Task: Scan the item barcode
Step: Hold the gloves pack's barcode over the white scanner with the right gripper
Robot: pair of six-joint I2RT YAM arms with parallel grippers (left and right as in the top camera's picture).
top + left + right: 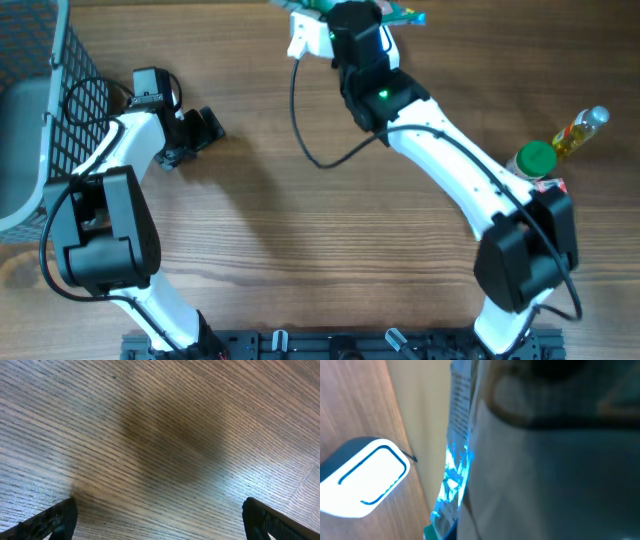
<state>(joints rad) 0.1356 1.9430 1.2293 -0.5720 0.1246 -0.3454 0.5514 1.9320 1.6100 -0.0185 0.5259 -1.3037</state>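
Item: thin flat printed packet (456,450), likely light, floppy, slippery.
Right fingers (362,14): pinched shut on its edge.
Left fingers (55,520): wide open, empty.

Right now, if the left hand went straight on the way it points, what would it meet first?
The bare wooden table. The left hand is open and empty, and its wrist view shows only wood grain ahead, with nothing between the fingers. How near the surface lies is unclear.

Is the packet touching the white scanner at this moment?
Apart. The right wrist view shows a plain gap between the white scanner and the blue-lit edge of the packet.
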